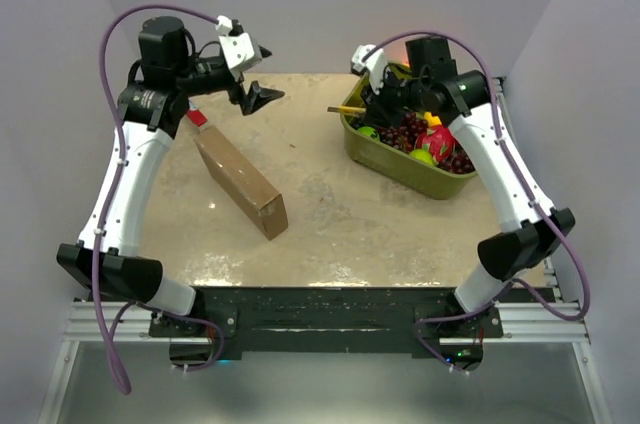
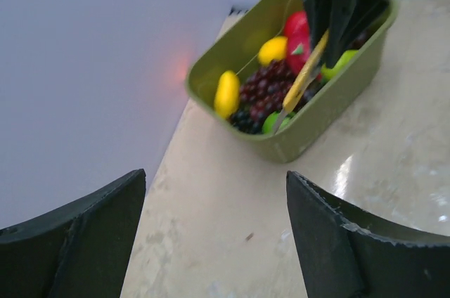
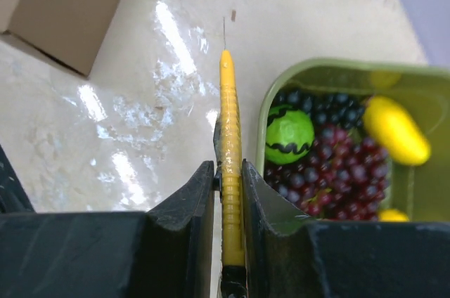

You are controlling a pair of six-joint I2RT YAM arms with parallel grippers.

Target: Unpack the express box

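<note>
Box shut, cutter gripped: the opening cut is not yet made.
One box lies closed and angled, left of centre on the table, with neither arm touching it. Farther back, the right gripper clamps the one yellow cutter over the single fruit tub's rim, and the left gripper hangs spread and empty. The next move likely calls for passing the cutter to the left gripper.

Tub sits on table, fruit in it. Express box lies on table left of tub, well apart. Right gripper over tub's far-left rim, cutter between its fingers, poking out left of tub. Left gripper farther left of tub, behind box.
</note>
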